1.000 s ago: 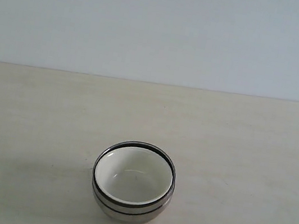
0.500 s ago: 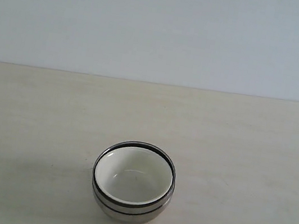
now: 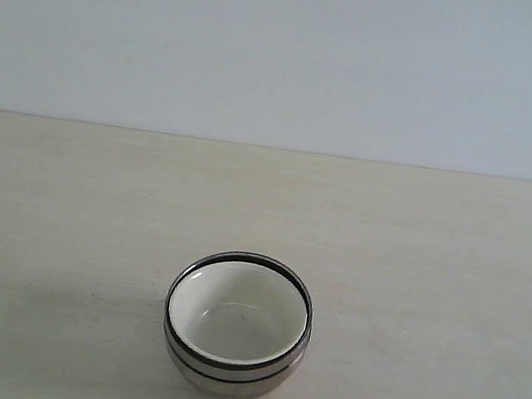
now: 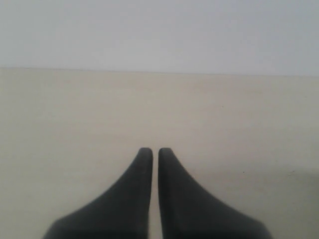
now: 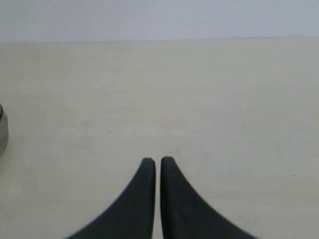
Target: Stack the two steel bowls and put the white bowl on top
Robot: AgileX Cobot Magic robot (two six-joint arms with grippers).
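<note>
In the exterior view the two steel bowls (image 3: 228, 374) stand nested one inside the other near the table's front middle, their two rims showing as dark bands. The white bowl (image 3: 237, 319) sits inside the upper one, its cream interior facing up. Neither arm shows in that view. My left gripper (image 4: 155, 150) is shut over bare table with nothing between its dark fingers. My right gripper (image 5: 157, 160) is shut too, also over bare table, and a sliver of steel bowl (image 5: 2, 132) shows at the edge of its view, well away from the fingertips.
The pale wooden table (image 3: 434, 287) runs back to a plain light wall (image 3: 289, 51). Nothing else stands on it within view.
</note>
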